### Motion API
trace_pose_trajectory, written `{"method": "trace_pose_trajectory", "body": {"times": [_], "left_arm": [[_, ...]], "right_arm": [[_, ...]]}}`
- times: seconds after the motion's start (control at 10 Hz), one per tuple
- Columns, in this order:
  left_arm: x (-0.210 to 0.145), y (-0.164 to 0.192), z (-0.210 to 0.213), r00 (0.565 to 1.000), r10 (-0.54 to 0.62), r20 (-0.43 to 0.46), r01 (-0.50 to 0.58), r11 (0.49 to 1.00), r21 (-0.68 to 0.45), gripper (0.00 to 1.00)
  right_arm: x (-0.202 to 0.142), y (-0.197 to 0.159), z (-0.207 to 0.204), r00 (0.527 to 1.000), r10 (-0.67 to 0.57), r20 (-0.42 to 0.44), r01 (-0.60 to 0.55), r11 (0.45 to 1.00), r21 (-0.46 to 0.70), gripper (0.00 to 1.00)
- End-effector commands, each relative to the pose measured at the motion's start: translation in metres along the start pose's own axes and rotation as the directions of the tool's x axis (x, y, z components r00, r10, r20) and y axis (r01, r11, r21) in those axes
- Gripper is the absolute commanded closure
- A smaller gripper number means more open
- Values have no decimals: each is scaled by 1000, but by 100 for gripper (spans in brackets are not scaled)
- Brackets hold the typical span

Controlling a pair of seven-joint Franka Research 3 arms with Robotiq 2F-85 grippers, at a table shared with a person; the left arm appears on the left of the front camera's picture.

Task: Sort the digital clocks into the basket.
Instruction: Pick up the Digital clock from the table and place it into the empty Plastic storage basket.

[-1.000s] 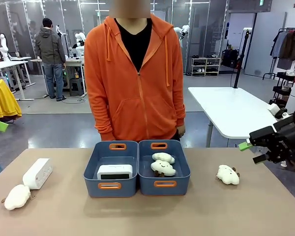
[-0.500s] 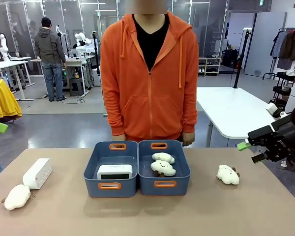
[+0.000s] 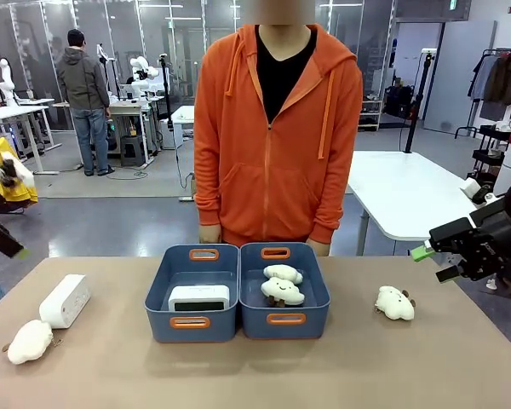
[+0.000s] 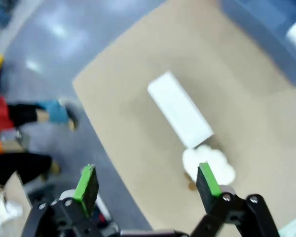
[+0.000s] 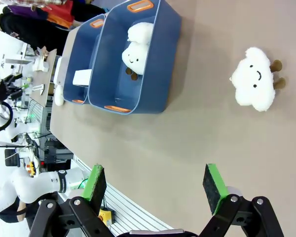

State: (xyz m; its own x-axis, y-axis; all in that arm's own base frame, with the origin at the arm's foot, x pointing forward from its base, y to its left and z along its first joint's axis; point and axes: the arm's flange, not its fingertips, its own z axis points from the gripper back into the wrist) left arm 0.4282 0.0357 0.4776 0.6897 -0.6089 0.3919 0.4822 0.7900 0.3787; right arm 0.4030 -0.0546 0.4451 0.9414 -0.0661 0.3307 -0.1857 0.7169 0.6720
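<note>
One digital clock point(image 3: 198, 297) lies in the left blue-grey basket point(image 3: 160, 294). A second digital clock point(image 3: 65, 300) rests on the table at the far left, beside a white plush point(image 3: 30, 341). My left gripper point(image 4: 148, 182) hovers open high above that clock point(image 4: 180, 109), nothing between its green pads; in the front view it is a dark blur point(image 3: 8, 243) at the left edge. My right gripper point(image 3: 430, 262) hangs open and empty off the table's right side. Its wrist view point(image 5: 155, 185) looks across at the basket point(image 5: 86, 49) and the clock point(image 5: 82, 77) inside.
A twin basket point(image 3: 311, 294) next to the first holds two plush toys. Another plush point(image 3: 395, 302) lies on the table at the right. A person in an orange hoodie point(image 3: 277, 128) stands at the far edge behind the baskets, hands down.
The person has stepped toward picture right. My left gripper has shifted at the left edge, blurred by motion. The right gripper has barely moved.
</note>
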Motion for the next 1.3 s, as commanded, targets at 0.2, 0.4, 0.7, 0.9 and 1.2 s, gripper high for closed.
{"method": "trace_pose_trajectory", "body": {"times": [0.2,0.4,0.7,0.9,1.2], "left_arm": [[34,3,-56,936,314,-159,-333,937,-108,0],[37,-1,-78,914,356,-197,-383,915,-124,0],[43,-8,-121,875,433,-217,-459,884,-90,0],[39,-18,-137,864,434,-254,-474,873,-119,0],[24,-27,-160,838,455,-301,-504,857,-110,0]], "right_arm": [[1,2,0,1000,1,-5,-1,1000,-15,0],[1,2,0,1000,1,-5,-1,1000,-15,0],[1,2,0,1000,1,-5,-1,1000,-15,0],[1,2,0,1000,1,-5,-1,1000,-15,0],[1,2,0,1000,1,-5,-1,1000,-15,0]]}}
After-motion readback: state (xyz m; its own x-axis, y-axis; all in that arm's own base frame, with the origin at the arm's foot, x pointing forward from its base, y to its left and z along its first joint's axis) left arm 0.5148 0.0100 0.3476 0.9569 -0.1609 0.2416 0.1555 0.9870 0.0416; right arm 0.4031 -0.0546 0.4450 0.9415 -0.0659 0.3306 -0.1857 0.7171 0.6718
